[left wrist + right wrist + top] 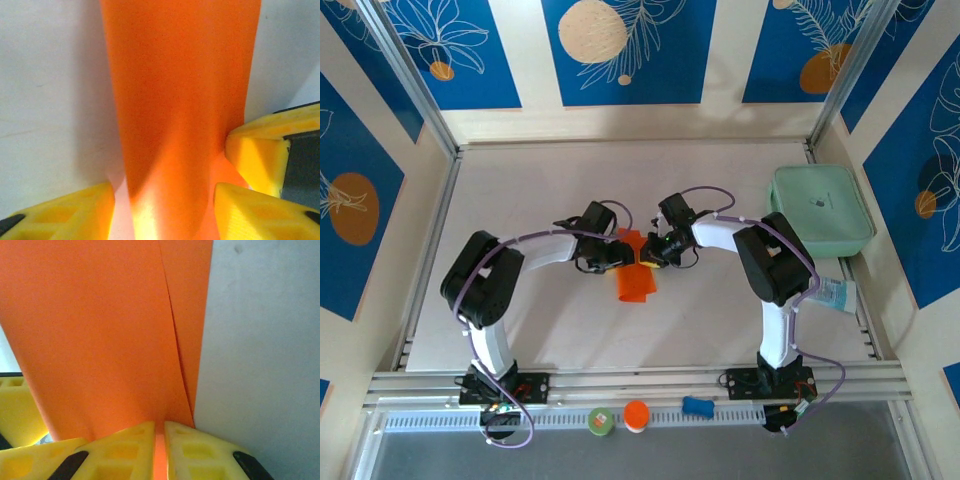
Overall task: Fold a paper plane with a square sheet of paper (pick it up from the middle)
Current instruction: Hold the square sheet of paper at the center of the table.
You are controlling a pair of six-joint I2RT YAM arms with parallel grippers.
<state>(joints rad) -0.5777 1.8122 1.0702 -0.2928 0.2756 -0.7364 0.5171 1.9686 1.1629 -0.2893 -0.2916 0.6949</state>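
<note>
The orange square sheet of paper (636,281) sits mid-table, folded lengthwise into a narrow shape that rises between the two grippers. My right gripper (651,256) is shut on its near edge; in the right wrist view the fingers (135,445) pinch the paper (100,330) with only a thin orange sliver between them, and a crease runs up the sheet. My left gripper (617,253) is open: in the left wrist view its jaws (164,200) stand wide apart on either side of the raised paper (180,90). A right-gripper finger (255,160) shows beside it.
A mint-green case (820,210) lies at the back right, with a blue-and-white packet (836,293) just in front of it. On the front rail sit a green roll (600,421), a small orange disc (636,414) and a blue piece (697,405). Pale tabletop (520,200) surrounds the paper.
</note>
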